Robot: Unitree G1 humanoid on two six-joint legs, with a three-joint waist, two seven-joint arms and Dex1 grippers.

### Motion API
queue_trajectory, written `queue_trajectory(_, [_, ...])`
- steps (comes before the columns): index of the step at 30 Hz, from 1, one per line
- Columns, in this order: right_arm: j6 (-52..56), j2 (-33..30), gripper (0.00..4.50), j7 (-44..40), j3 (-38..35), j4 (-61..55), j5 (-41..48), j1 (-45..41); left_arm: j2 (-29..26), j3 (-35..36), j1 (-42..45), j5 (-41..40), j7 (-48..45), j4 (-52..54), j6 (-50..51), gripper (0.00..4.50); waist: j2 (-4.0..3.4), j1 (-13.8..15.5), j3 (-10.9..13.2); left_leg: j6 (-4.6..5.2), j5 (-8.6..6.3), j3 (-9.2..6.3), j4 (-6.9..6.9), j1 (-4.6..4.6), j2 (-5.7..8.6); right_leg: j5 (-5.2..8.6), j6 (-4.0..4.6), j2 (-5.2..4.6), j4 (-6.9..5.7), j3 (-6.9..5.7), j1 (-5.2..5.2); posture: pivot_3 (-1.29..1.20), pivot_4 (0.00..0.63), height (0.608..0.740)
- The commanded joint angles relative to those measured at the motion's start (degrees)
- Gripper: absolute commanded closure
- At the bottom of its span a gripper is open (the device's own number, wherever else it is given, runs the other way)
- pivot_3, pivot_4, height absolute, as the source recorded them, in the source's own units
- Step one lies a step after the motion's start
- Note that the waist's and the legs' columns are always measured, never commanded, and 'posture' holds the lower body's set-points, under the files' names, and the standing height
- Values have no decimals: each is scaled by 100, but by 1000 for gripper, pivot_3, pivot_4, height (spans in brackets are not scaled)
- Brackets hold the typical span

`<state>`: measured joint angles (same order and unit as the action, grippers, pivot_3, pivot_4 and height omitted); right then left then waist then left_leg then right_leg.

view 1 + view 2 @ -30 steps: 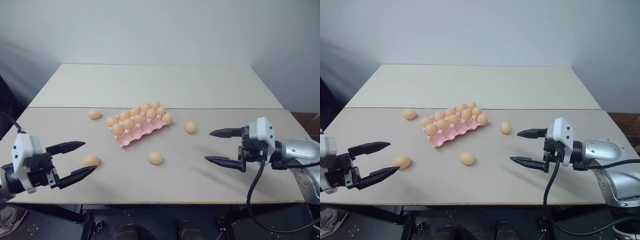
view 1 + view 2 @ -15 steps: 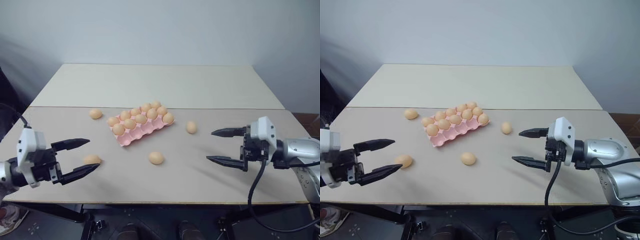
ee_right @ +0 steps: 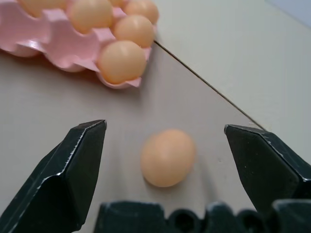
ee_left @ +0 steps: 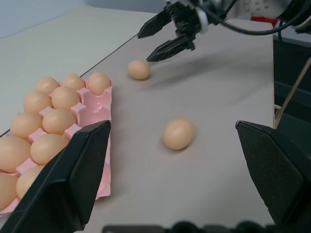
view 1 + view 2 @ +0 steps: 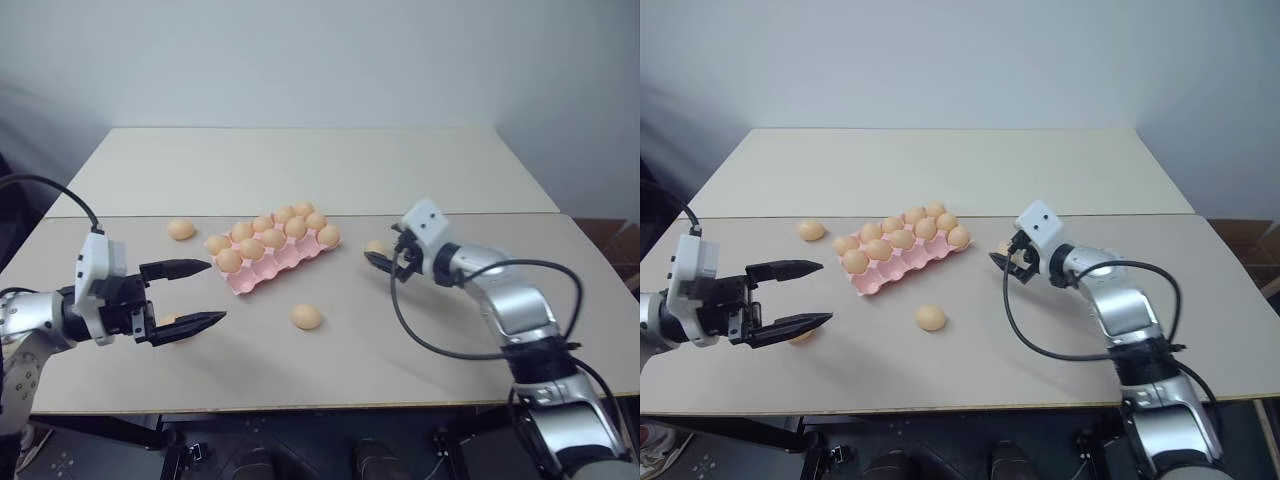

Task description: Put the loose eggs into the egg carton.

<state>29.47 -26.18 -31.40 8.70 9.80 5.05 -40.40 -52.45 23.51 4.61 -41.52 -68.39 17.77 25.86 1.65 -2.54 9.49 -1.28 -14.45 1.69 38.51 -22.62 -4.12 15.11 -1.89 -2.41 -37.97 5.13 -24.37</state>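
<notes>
**Both grippers open, four eggs loose around the carton**

With the egg carton [image 5: 275,253] taken as our reference, we list items from the near table edge outward. The carton is a pink moulded tray lying at a slant on the beige table [image 5: 420,350]; its far two rows hold eggs and its near row of cups is empty except for one egg at the right end.

Nearest to us, and to the left of the carton, our left gripper [image 5: 195,294] hangs above the table with its two black fingers spread wide and nothing between them. One loose egg [image 5: 800,336] lies on the table just under its lower finger, partly hidden.

A second loose egg [image 5: 306,317] lies in front of the carton, clear of its near edge.

To the right of the carton, our right gripper [image 5: 1002,256] is low over the table, fingers apart and clamped on nothing. A third loose egg [image 3: 168,157] lies just ahead of the gap between those fingers, not touching them.

A fourth loose egg [image 5: 181,230] rests beside the carton's far left corner.
</notes>
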Motion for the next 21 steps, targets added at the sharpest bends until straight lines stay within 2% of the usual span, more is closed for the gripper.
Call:
queue_trajectory(1, [-266, 291, 0, 275, -67, 537, -160, -365, 24, -16, 143, 11, 4, 3, -153, 6, 0, -5, 0, 0, 0, 0, 0, 0, 0, 0, 0, 0, 0, -1, 0, 0, 150, 740])
queue_trajectory(7, [-340, 670, 0, 492, -75, 1417, -412, -717, 55, -47, 198, 42, 29, -19, -174, 6, -1, -15, 0, 0, 0, -2, 0, 0, 0, 0, -1, 0, -2, -1, 0, 0, 150, 740])
queue_trajectory(11, [-390, 758, 904, 489, -75, 1714, -480, -779, 100, -3, 177, 30, 123, 25, -167, 0, -1, -15, 0, 0, 0, -2, 0, 0, 0, -1, -1, 0, -2, -1, 0, 0, 150, 740])
queue_trajectory(15, [-407, 825, 2276, 499, -164, 1667, -434, -769, 185, 97, 153, -43, 256, 71, -143, 0, -1, -19, 0, 0, 0, -2, 0, 0, 0, -1, -1, 0, -3, -1, 0, 0, 150, 740])
queue_trajectory(16, [-370, 841, 2450, 509, -198, 1590, -411, -772, 213, 144, 146, -72, 301, 76, -134, 0, -1, -19, 0, 0, 0, -3, 0, 0, 0, -1, -1, 0, -3, -2, -1, 0, 150, 740])
queue_trajectory(21, [-255, 995, 2450, 350, -180, 713, -233, -852, 459, 565, 101, -207, 864, 124, -86, 0, -2, -59, 1, 0, 0, -5, -2, -2, -1, -1, -1, 0, -5, -1, -5, 0, 150, 740])
